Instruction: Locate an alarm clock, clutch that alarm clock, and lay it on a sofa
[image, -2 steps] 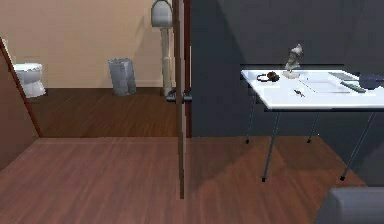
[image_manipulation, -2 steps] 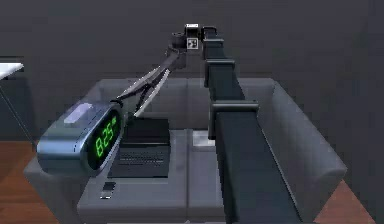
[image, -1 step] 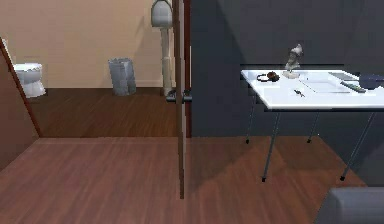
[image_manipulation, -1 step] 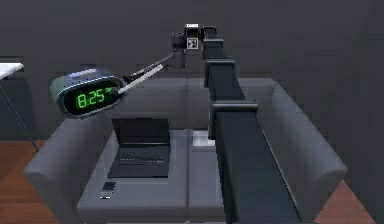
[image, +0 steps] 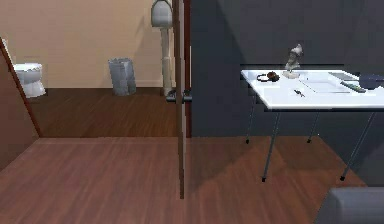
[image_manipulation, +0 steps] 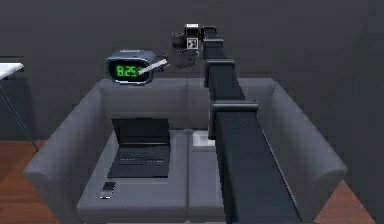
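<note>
A dark alarm clock (image_manipulation: 130, 68) with a green lit display hangs at the far end of my gripper (image_manipulation: 157, 65), clear of the cushions, so the gripper holds it. The clock sits in front of the dark wall, just above the backrest of a grey sofa (image_manipulation: 290, 150). My arm (image_manipulation: 235, 130) rises as a dark bar across the sofa's right seat.
On the sofa's seat lie an open laptop (image_manipulation: 140, 150) and a small phone (image_manipulation: 108, 187). A white table (image: 300, 97) with small things on it stands at the forward view's right. Beyond a doorway are a toilet (image: 30, 78) and a grey bin (image: 122, 76).
</note>
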